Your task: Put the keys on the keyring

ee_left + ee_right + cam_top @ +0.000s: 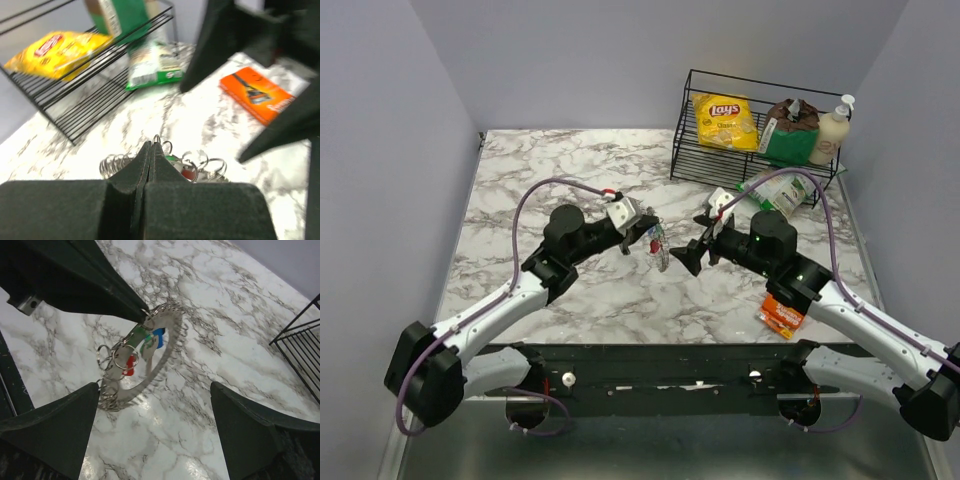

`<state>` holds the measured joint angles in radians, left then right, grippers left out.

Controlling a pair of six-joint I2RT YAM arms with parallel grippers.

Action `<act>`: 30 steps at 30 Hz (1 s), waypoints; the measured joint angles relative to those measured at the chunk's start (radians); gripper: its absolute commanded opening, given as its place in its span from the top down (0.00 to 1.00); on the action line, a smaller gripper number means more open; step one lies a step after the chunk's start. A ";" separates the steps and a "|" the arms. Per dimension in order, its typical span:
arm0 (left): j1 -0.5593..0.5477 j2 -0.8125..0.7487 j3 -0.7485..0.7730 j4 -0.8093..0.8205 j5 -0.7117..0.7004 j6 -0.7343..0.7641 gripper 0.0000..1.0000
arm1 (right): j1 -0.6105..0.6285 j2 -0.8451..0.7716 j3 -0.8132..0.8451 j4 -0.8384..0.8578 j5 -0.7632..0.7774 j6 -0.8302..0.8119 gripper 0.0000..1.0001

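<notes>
My left gripper (648, 232) is shut on the top rim of the keyring (175, 340), a large grey toothed ring held above the marble. In the left wrist view its shut fingertips (151, 146) pinch the wire, with ring coils (114, 162) on either side. The keys hang inside the ring on small wire loops: a blue one (159, 337), a red one (130, 364) and a green one (142, 334). The bunch also shows in the top view (660, 250). My right gripper (695, 240) is wide open just right of the ring, its fingers (75, 410) empty.
A black wire basket (690, 160) at the back right holds a yellow Lay's packet (725, 120), a brown and green bag (790, 130) and a lotion bottle (830, 132). A green and white packet (785, 192) lies before it. An orange packet (782, 316) lies under my right arm.
</notes>
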<state>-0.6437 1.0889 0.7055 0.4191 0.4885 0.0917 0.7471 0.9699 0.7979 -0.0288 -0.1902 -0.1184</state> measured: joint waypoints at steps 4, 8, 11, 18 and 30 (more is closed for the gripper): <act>0.000 0.152 0.053 0.063 -0.114 -0.007 1.00 | -0.008 -0.016 -0.023 0.010 0.045 0.015 0.00; 0.000 0.298 0.082 0.159 -0.208 -0.018 1.00 | -0.015 -0.032 -0.039 0.021 0.073 0.025 0.00; 0.000 0.388 0.080 0.203 -0.269 -0.043 1.00 | -0.017 -0.032 -0.051 0.027 0.079 0.034 0.00; -0.003 0.447 -0.093 0.436 -0.381 -0.171 1.00 | -0.018 -0.028 -0.066 0.027 0.078 0.051 0.00; -0.092 0.348 -0.344 0.490 -0.508 -0.314 0.39 | -0.018 0.022 -0.066 0.028 0.057 0.072 0.00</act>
<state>-0.7357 1.4372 0.3611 0.9089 -0.0193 -0.2222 0.7288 0.9916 0.7315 -0.0006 -0.1333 -0.0463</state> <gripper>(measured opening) 0.263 0.996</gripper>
